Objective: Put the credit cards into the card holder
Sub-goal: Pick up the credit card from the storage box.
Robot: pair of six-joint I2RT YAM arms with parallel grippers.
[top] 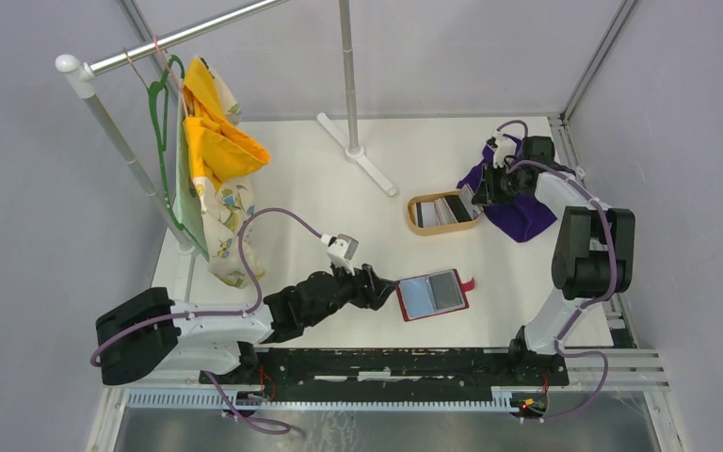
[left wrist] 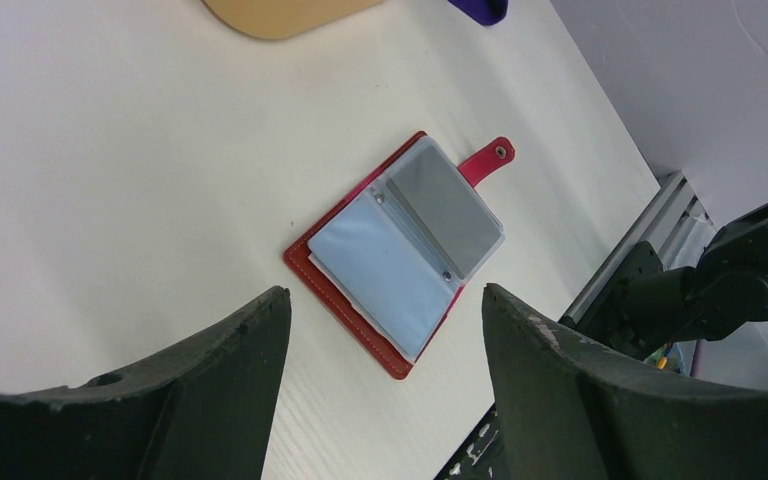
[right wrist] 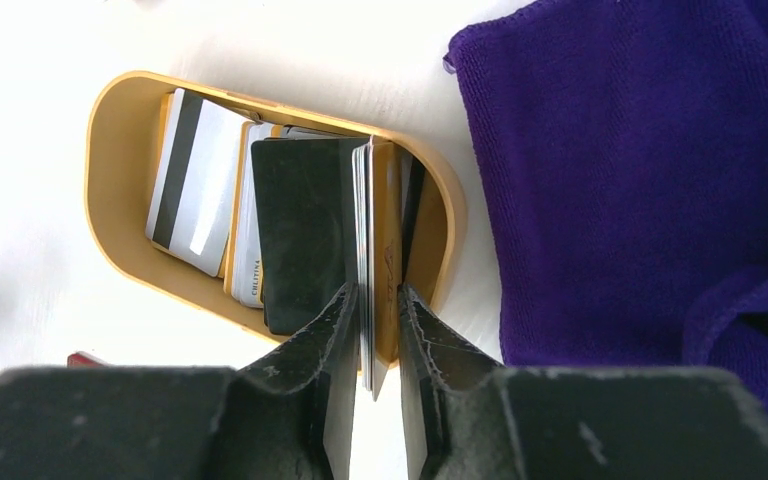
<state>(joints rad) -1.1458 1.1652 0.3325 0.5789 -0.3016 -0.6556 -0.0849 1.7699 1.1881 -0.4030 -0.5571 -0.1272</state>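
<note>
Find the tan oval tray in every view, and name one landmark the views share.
Top external: tray right of centre, on the table's far half.
Left wrist: only its edge, at the top border.
Right wrist: fills the centre-left, cards inside.
Shared landmark: the purple cloth, just right of the tray in each.

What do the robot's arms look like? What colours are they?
Both are built from chunky black and white pieces: the left arm and the right arm. A thin purple cable loops along each. The left gripper and the right gripper each have two thick black fingers with scuffed, pale edges. A small white box sits on the left wrist.
</note>
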